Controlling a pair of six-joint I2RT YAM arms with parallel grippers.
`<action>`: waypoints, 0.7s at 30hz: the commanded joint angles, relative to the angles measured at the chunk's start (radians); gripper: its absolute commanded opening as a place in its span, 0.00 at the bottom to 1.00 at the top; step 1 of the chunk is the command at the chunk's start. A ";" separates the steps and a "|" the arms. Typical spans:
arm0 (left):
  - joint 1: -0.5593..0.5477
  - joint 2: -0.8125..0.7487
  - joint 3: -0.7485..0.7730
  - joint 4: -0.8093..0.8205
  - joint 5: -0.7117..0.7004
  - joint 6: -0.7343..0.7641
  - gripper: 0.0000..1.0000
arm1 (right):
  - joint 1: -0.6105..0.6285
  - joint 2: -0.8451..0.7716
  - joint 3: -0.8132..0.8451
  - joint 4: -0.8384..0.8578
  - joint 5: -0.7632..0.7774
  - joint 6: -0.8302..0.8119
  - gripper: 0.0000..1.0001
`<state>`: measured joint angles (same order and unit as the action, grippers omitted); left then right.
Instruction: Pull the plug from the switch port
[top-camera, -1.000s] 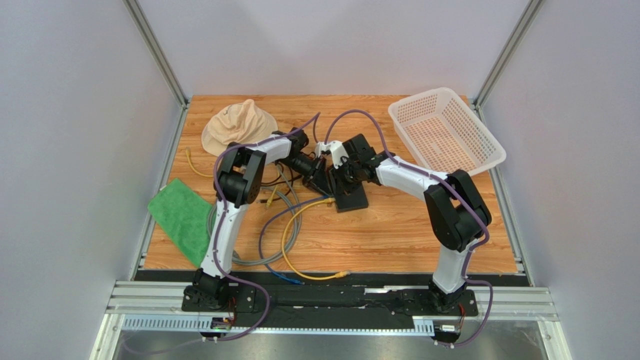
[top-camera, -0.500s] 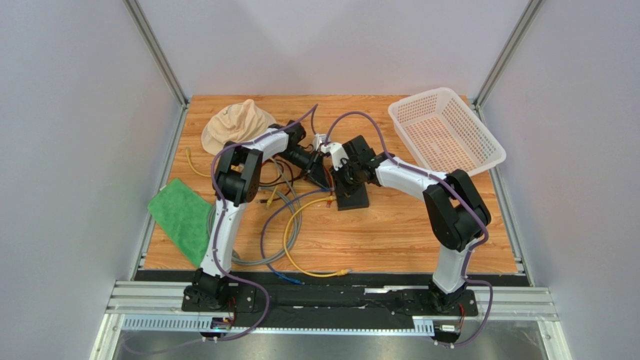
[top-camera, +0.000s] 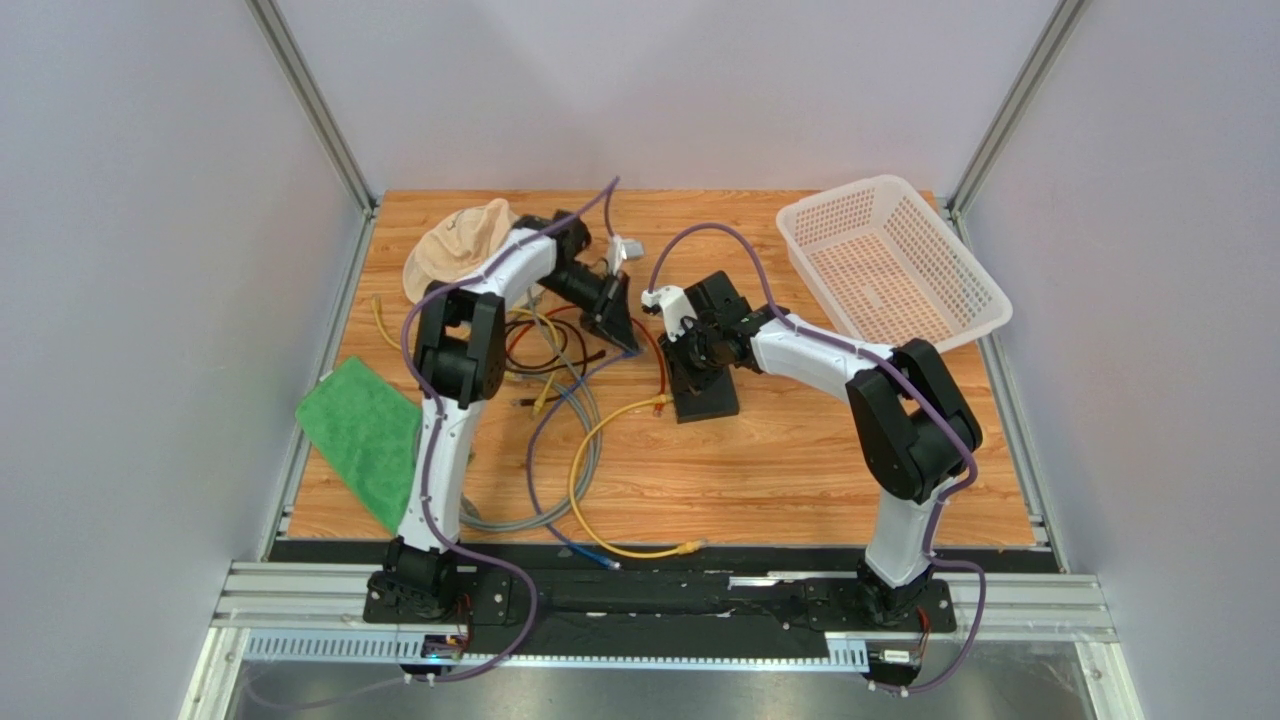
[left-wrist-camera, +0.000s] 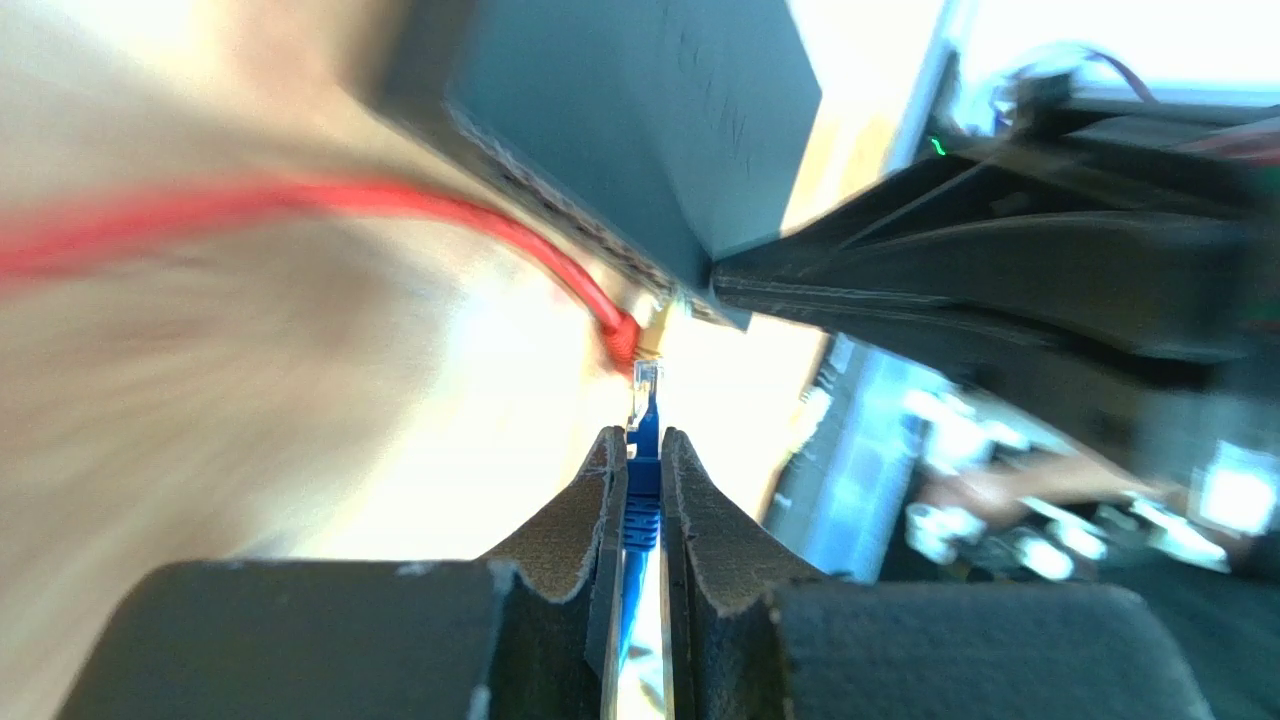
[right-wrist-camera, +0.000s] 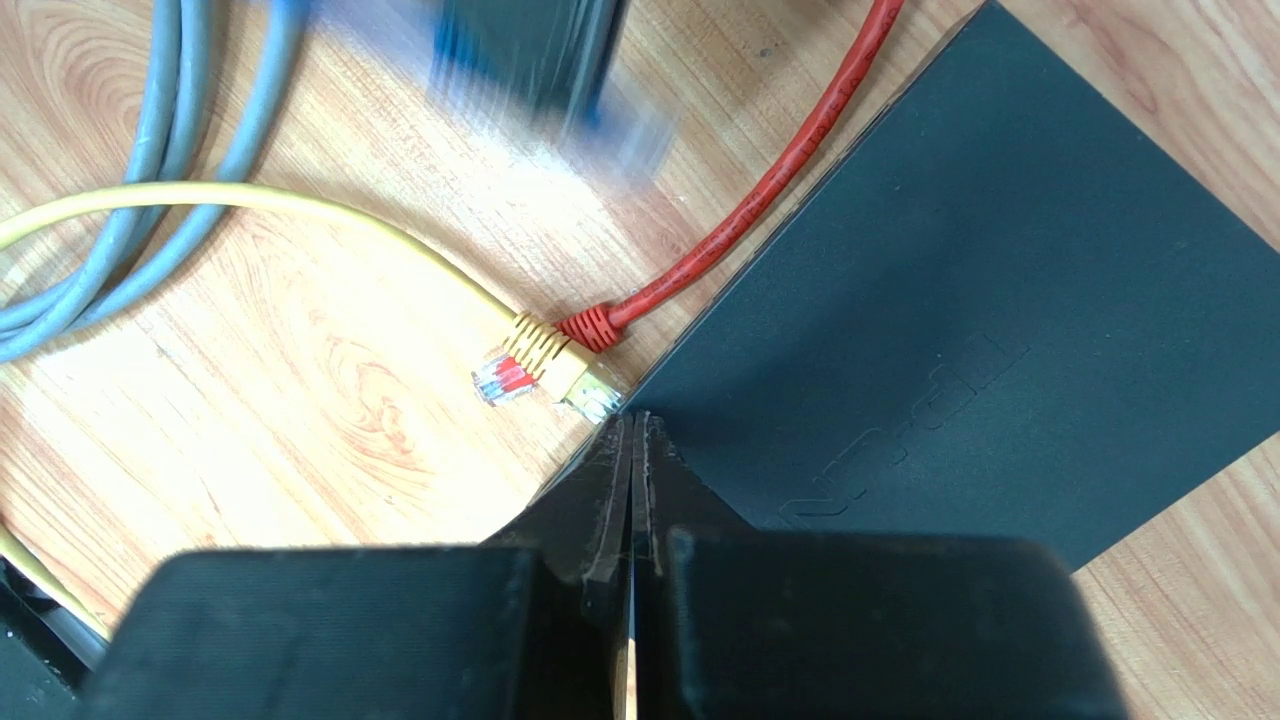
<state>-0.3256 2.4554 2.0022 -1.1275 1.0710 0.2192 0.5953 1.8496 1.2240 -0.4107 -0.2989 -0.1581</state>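
Observation:
The switch (top-camera: 706, 396) is a flat black box on the wooden table, also in the left wrist view (left-wrist-camera: 646, 135) and right wrist view (right-wrist-camera: 962, 300). My left gripper (top-camera: 619, 327) is shut on a blue plug (left-wrist-camera: 643, 480). Its clear tip (left-wrist-camera: 646, 383) is free in the air, a short way off the switch's port side. A red cable (right-wrist-camera: 751, 195) lies with its plug loose beside the switch. My right gripper (right-wrist-camera: 634, 428) is shut and empty, its tips at the switch's edge. A loose yellow plug (right-wrist-camera: 541, 368) lies beside that edge.
A white basket (top-camera: 894, 263) stands at the back right. A beige hat (top-camera: 458, 240) lies at the back left and a green cloth (top-camera: 361, 435) at the left edge. Grey cables (top-camera: 564, 435) and a yellow cable (top-camera: 579, 480) loop over the table's middle.
My left gripper has pulled back and to the left, away from the switch, with the blue plug in it, and the cable has followed. The right gripper has stayed on the switch.

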 joint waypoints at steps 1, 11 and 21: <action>0.134 -0.087 0.226 -0.058 -0.126 0.077 0.00 | 0.008 0.031 -0.023 -0.068 0.047 -0.026 0.00; 0.241 -0.073 0.464 0.135 -0.700 0.094 0.27 | 0.006 0.034 0.023 -0.077 0.099 -0.050 0.00; 0.117 -0.412 0.229 0.363 -0.636 -0.047 0.67 | -0.018 -0.098 0.069 -0.073 0.337 -0.070 0.00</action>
<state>-0.1196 2.3531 2.4199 -0.9916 0.4290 0.2317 0.5995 1.8462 1.2579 -0.4633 -0.1234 -0.1967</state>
